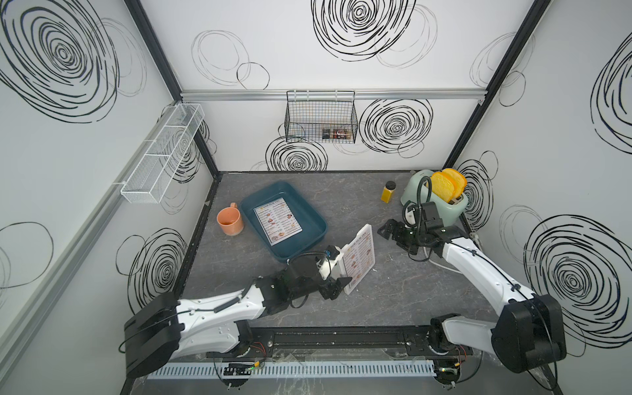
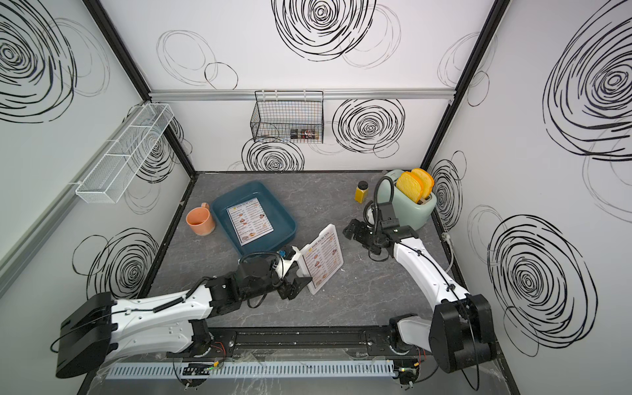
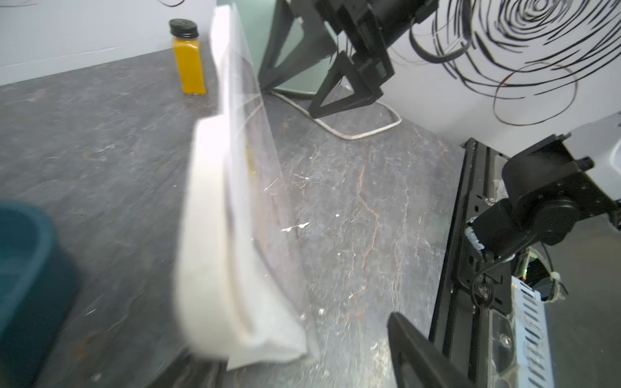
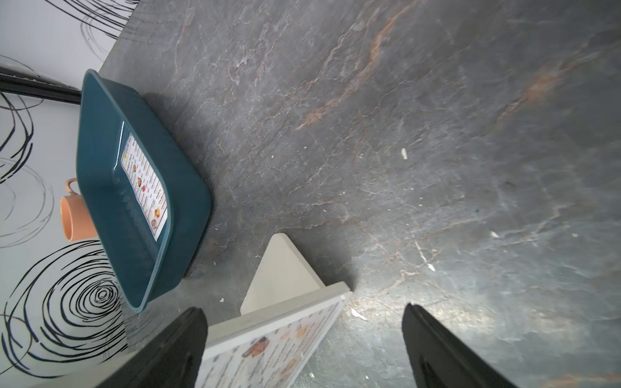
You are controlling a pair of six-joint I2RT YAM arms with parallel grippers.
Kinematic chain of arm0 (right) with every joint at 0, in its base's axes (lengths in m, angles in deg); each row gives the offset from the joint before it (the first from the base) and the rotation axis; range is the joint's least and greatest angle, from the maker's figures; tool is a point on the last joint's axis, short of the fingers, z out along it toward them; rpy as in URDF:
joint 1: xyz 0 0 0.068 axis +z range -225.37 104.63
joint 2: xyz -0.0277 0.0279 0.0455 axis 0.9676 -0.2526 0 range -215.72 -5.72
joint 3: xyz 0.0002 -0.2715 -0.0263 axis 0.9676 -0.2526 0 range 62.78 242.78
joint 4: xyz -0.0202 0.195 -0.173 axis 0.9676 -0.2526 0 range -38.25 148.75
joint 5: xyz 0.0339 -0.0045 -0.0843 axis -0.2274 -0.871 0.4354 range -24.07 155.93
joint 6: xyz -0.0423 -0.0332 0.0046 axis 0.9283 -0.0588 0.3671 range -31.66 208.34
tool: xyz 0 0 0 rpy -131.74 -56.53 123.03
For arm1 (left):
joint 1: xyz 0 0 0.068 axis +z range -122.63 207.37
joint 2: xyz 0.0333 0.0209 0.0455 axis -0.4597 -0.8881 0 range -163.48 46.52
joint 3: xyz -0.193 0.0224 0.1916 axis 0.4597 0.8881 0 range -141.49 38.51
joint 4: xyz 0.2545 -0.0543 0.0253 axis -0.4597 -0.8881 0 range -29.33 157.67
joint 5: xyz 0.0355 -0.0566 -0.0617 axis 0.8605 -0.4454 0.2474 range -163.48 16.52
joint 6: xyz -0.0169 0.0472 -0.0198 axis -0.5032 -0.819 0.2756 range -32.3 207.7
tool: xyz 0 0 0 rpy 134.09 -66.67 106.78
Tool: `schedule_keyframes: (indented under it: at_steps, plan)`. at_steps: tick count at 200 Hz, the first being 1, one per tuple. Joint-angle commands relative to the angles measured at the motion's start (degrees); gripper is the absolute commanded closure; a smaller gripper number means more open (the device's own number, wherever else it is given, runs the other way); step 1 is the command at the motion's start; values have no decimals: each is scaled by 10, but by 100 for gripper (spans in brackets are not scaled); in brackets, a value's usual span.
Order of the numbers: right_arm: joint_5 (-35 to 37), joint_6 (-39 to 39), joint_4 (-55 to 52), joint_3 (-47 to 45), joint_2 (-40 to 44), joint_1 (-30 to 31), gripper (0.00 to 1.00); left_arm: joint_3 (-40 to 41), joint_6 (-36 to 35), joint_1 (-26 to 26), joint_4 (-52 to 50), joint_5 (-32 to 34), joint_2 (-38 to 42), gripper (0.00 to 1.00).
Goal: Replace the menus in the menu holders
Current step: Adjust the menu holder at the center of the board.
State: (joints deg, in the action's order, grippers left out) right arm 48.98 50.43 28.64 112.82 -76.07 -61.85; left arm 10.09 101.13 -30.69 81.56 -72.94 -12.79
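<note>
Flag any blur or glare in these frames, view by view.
Left wrist: motion blur smears the menu holder and the teal tray; the spice bottle is fairly crisp. Right wrist: bright glare patch on the table, otherwise sharp. Both top views: sharp, evenly lit, no glare.

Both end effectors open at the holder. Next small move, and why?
Probably close the left end effector on the near edge of the menu holder. Its fingers straddle that edge with a gap, so the holder stands unheld, while the right end effector hangs open by the far top corner and a menu is inside.
</note>
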Motion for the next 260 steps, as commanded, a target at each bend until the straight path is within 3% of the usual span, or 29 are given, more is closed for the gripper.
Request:
schedule_keyframes:
  at_steps: [1,26,52,86,110,130,173,213,260]
  plan:
    - [-2,19,-80,-19,43,-7,6,-61,37,12,-96,60,78,21]
    - [-33,8,-111,-47,77,19,9,-170,85,68,-212,18,72,25]
    - [5,-31,-106,-66,93,116,11,-311,104,134,-339,-65,-20,30]
    - [30,-90,-52,-88,78,159,14,-426,89,143,-405,-107,-114,29]
    - [34,-103,2,-87,60,158,15,-468,90,141,-408,-130,-164,31]
    - [26,-100,42,-81,38,159,16,-500,89,137,-424,-87,-205,38]
    - [24,-91,126,-61,-15,153,17,-557,90,147,-462,-90,-269,41]
    - [24,-83,122,-38,-44,147,14,-568,136,148,-481,-86,-290,44]
    - [21,-60,75,-82,24,98,12,-584,172,130,-511,-100,-322,49]
